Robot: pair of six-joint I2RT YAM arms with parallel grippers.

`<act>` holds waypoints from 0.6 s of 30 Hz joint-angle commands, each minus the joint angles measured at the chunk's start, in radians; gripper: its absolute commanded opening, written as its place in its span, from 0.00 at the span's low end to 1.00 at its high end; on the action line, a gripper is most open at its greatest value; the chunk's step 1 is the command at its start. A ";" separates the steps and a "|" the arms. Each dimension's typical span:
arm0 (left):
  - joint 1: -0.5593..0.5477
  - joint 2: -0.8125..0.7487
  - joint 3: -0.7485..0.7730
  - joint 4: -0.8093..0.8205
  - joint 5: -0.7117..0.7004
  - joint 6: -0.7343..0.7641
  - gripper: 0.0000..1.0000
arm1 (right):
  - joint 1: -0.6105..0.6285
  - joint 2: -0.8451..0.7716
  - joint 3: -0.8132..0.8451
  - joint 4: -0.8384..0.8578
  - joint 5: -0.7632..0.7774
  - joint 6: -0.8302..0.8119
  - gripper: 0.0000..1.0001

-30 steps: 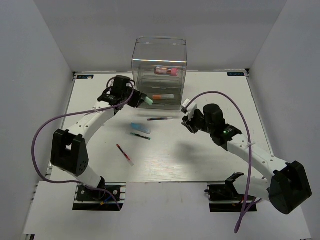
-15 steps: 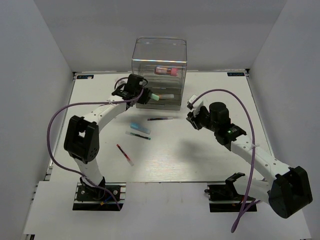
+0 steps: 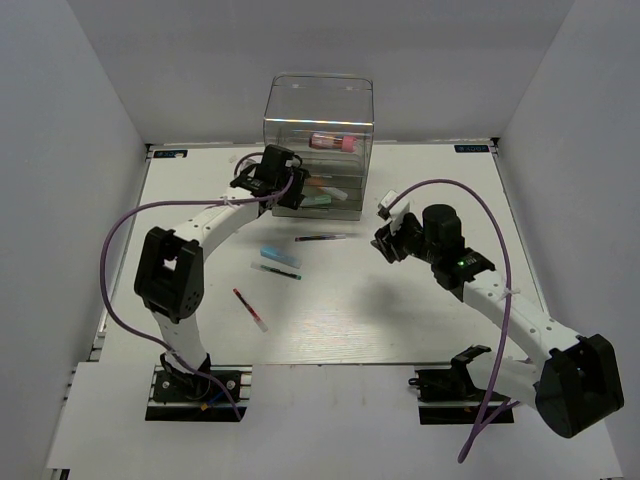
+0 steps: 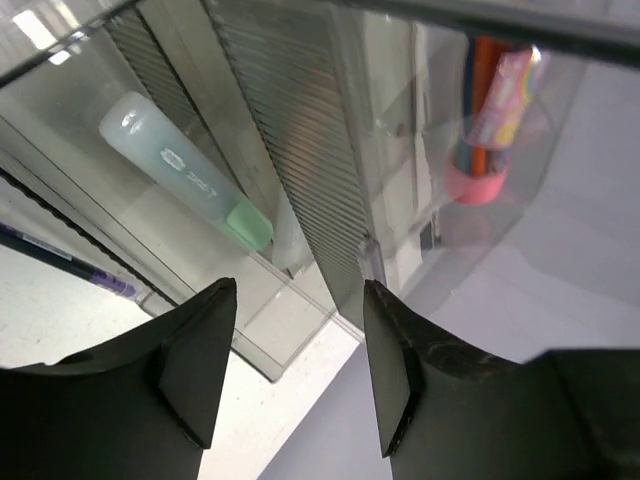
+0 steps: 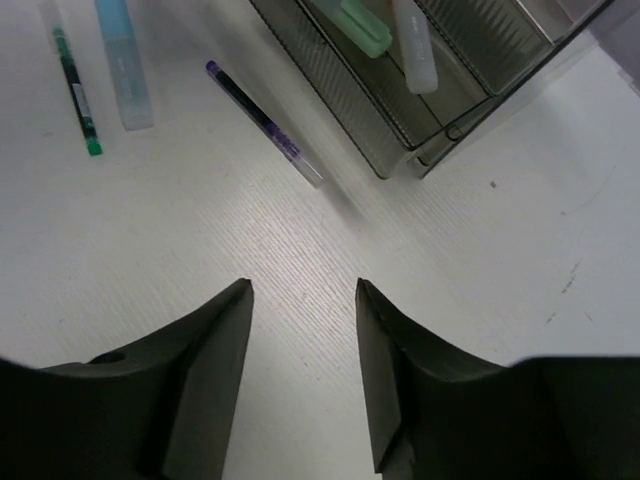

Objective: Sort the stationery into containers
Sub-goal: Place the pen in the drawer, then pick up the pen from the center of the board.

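The pale green marker [image 4: 185,170], a milky tube with a green cap, lies loose in a grey drawer [image 4: 280,330] of the clear box [image 3: 318,110]. The pink tube [image 4: 490,110] sits higher up. The left gripper [image 4: 300,300] hangs at the drawer front, fingers apart and empty; half a second ago it gripped that marker. The right gripper [image 5: 302,290], also apart and empty, hovers over the table near a purple pen [image 5: 265,125], much where it was.

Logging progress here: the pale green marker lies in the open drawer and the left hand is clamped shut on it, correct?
Not quite. The left wrist view shows the left hand open, holding nothing. The pale green marker does lie in the open drawer, apart from the hand.
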 commanded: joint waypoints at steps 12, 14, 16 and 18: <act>0.016 -0.737 -0.507 0.059 0.051 0.700 0.76 | 0.148 0.283 0.228 -0.169 -0.346 -0.215 0.61; 0.016 -0.890 -0.579 0.014 -0.017 0.872 0.84 | 0.222 0.377 0.294 -0.176 -0.275 -0.215 0.61; 0.016 -0.962 -0.593 -0.033 -0.079 0.997 0.87 | 0.247 0.475 0.393 -0.176 -0.236 -0.192 0.61; 0.016 -1.029 -0.616 -0.121 -0.125 1.027 0.91 | 0.293 0.533 0.513 -0.199 -0.165 -0.172 0.65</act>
